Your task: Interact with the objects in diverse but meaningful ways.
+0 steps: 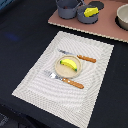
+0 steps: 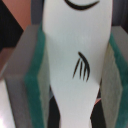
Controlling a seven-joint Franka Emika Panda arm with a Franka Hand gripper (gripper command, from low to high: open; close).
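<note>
In the wrist view a white tool [image 2: 75,45] with black markings fills the picture. It stands between my gripper's [image 2: 75,75] two grey fingers, and their green pads [image 2: 35,82] press on both of its sides. The gripper does not show in the exterior view. There a yellow banana [image 1: 69,64] lies on a round tan plate [image 1: 57,70]. A yellow cheese wedge [image 1: 90,11] sits in a grey-blue pot [image 1: 84,16] at the back. A second grey-blue pot [image 1: 68,7] stands beside it. The dark brown bar is out of view.
A striped placemat [image 1: 95,90] lies on the dark table and carries the plate, an orange-handled knife [image 1: 80,57] and an orange-handled fork [image 1: 67,80]. A tan tray [image 1: 100,27] at the back holds the pots and a white bowl [image 1: 123,17].
</note>
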